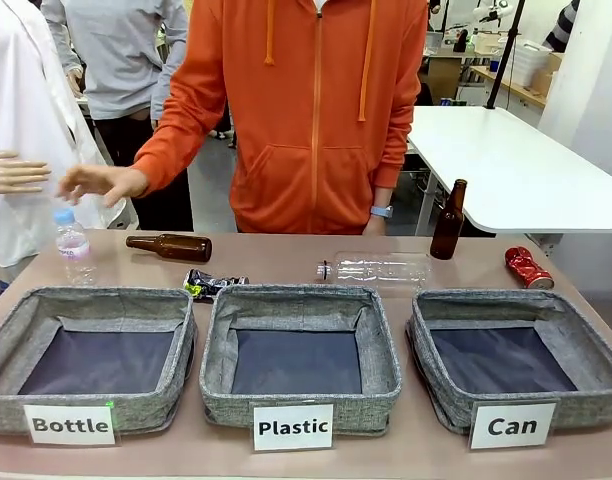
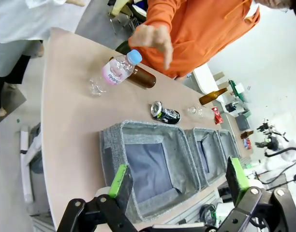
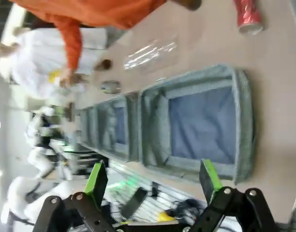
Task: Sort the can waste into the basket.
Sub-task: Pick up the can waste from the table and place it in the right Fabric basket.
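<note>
Both grippers were released and held nothing. The right gripper [image 3: 153,170] had its green pads spread wide, and the basket marked "Can" [image 3: 244,121] lay straight ahead of its jaws, with the dark lining framed between the two fingers. The inside of this basket showed only lining, with no can in it.

The red crushed can [image 3: 248,14] lay on the table beyond the far rim of that basket, ahead of the jaws and toward the side of the right-hand finger in that picture. It was close to the basket but not touching it.

The left gripper [image 2: 177,173] was open as well. Ahead of its jaws stood the "Bottle" basket [image 2: 111,145], and past the far wall of that basket lay the black and silver crushed can [image 2: 165,113], near the middle line between the fingers. In the right wrist view a small dark thing far ahead was probably this same can, but the picture was too blurred to be sure.

The person's hand [image 1: 104,183] hovered near a small plastic bottle [image 1: 72,245], well away from both jaws.

In my judgement the sorting had not begun: two cans were left to pick and drop, and the red one seemed the nearer for the right arm.
</note>
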You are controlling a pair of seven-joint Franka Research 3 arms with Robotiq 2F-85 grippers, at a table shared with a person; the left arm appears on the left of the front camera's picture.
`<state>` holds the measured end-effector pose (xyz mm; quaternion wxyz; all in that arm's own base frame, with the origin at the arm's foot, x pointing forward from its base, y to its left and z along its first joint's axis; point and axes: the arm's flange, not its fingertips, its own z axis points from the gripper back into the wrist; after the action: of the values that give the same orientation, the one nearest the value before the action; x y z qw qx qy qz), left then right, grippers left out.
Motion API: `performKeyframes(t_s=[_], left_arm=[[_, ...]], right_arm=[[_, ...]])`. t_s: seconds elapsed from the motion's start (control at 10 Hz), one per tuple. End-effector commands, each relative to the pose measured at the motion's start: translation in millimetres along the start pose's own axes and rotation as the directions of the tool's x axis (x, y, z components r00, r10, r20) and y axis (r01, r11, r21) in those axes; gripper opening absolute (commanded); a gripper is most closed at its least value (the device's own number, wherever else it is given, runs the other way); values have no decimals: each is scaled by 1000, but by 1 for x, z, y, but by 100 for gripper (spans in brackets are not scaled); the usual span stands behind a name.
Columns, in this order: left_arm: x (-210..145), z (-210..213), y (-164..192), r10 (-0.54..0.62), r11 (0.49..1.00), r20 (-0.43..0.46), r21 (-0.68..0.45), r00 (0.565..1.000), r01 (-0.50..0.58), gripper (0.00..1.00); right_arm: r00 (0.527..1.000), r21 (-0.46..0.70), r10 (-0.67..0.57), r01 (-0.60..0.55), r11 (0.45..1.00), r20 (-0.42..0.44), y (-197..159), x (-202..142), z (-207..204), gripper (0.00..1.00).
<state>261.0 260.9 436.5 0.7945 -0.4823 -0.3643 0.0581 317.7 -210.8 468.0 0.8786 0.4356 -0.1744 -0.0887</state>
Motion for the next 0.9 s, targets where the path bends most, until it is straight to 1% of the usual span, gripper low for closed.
performKeyframes(t_s=[0.0, 0.1, 0.2, 0.3, 0.4, 0.5, 0.6, 0.7, 0.8], left_arm=[[2, 2, 1, -23, 1000, 15, -18, 1000, 24, 100], [2, 2, 1, -23, 1000, 15, -18, 1000, 24, 100], [2, 2, 1, -23, 1000, 15, -18, 1000, 24, 100], [2, 2, 1, -23, 1000, 15, -18, 1000, 24, 100], [2, 2, 1, -23, 1000, 15, -18, 1000, 24, 100], [2, 2, 1, -23, 1000, 15, -18, 1000, 24, 100], [2, 2, 1, -23, 1000, 15, -18, 1000, 24, 100], [2, 2, 1, -23, 1000, 15, -18, 1000, 24, 100], [2, 2, 1, -23, 1000, 15, -18, 1000, 24, 100]], right_arm=[[996, -302, 76, -87, 949, -47, 14, 41, -22, 100], [992, -445, 110, -126, 887, -61, 30, 64, -42, 100], [984, -551, 157, -180, 815, -89, 43, 79, -61, 100], [975, -654, 195, -216, 725, -105, 51, 92, -80, 100], [963, -702, 234, -261, 662, -137, 56, 96, -95, 100], [954, -686, 259, -288, 668, -148, 58, 93, -99, 100], [955, -598, 283, -280, 751, -92, 59, 80, -81, 100], [950, -665, 281, -299, 684, -137, 62, 100, -102, 100], [950, -665, 281, -299, 684, -137, 62, 100, -102, 100]])
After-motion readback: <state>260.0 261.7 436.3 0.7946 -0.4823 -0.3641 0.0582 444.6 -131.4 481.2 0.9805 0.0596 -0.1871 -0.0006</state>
